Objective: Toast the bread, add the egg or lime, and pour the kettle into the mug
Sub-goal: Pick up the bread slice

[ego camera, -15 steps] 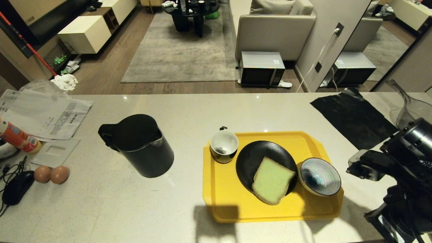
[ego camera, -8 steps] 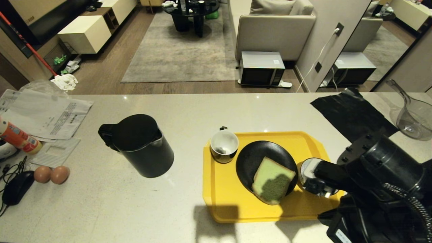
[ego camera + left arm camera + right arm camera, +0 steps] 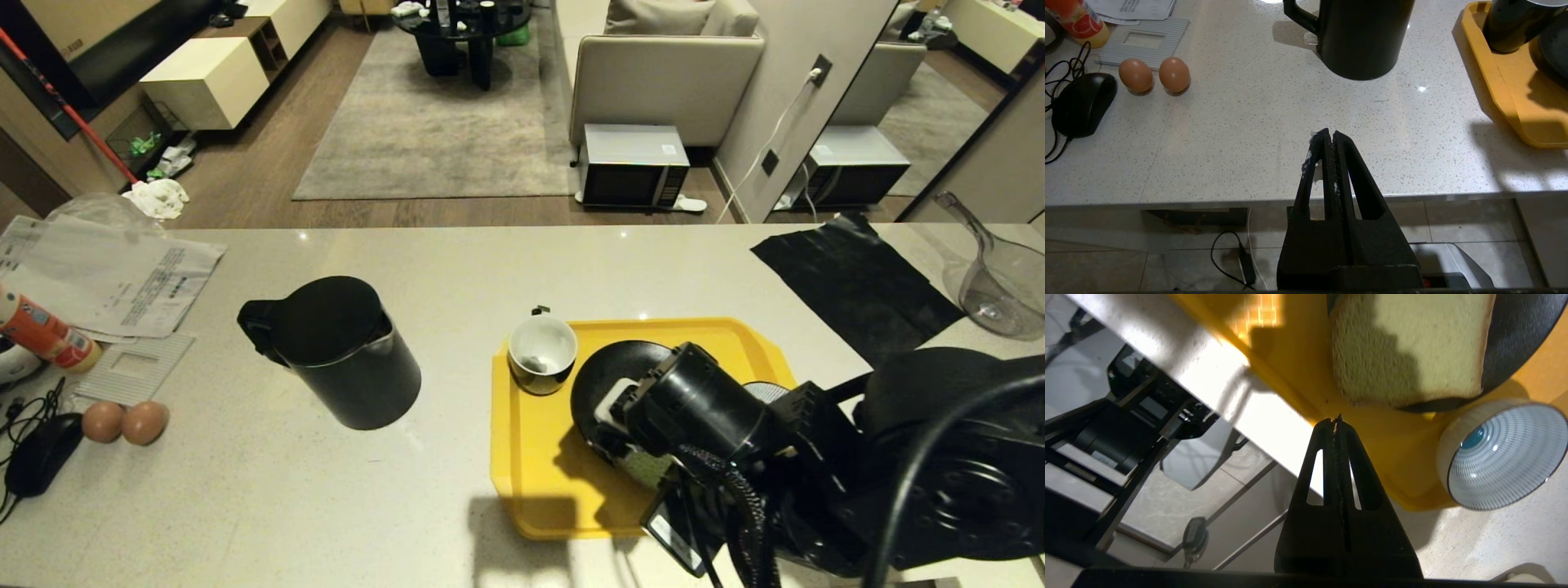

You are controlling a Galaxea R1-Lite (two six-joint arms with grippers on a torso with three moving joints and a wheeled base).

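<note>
Nearest, the right gripper [image 3: 1337, 418] is seen shut and empty above the yellow tray [image 3: 1298, 371], just short of the bread [image 3: 1408, 347]. That slice lies on the black plate [image 3: 1515, 339], one corner overhanging; it is judged light, soft and crushable, best pinched at the overhanging crust. The striped bowl [image 3: 1502, 457] crowds one side. Farther off, the mug [image 3: 541, 353] and kettle [image 3: 335, 351] stand apart. The left gripper [image 3: 1329, 136], closed and empty, is parked at the counter edge.

Bread [image 3: 649, 469] and black plate [image 3: 608, 367] mostly hidden behind the right arm at lower right of the head view, striped bowl [image 3: 763, 392] nearly covered, kettle [image 3: 1361, 36] cut off by the left wrist view's top edge
</note>
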